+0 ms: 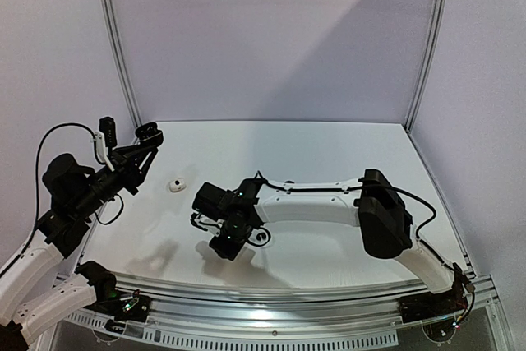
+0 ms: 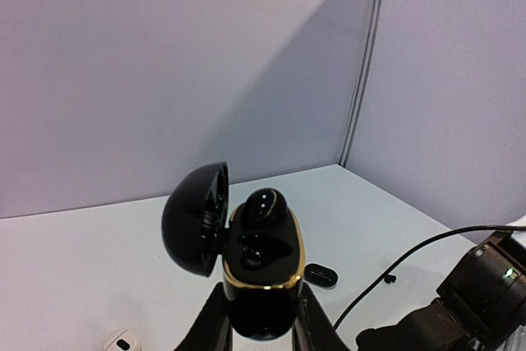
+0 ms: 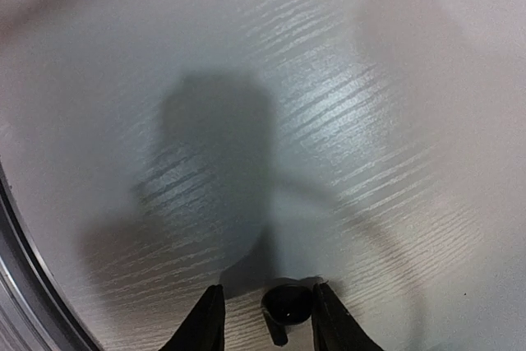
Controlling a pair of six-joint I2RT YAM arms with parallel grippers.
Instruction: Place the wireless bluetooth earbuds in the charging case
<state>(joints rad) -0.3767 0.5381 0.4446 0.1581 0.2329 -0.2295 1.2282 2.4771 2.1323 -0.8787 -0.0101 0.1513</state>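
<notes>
- Top external view: the left gripper [image 1: 145, 137] is raised over the far left corner of the table [image 1: 329, 154]. It is too dark here to make out what it carries.
- The right arm reaches across to the middle, and the right gripper [image 1: 223, 244] points down close to the tabletop. A small white item [image 1: 174, 186] lies between the two grippers, apart from both.
- Left wrist view: the left gripper [image 2: 261, 320] is clamped on the base of a black charging case [image 2: 261, 273] with a gold rim. The case stands upright with its lid swung open to the left.
- One glossy black earbud [image 2: 263, 205] sits in the case's upper well. A small black oval piece [image 2: 320, 275] lies on the table just behind the case.
- Right wrist view: the right gripper [image 3: 267, 318] has its jaws parted on either side of a second black earbud [image 3: 286, 305] lying on the table. A gap shows on the left side, so there is no grip.
</notes>
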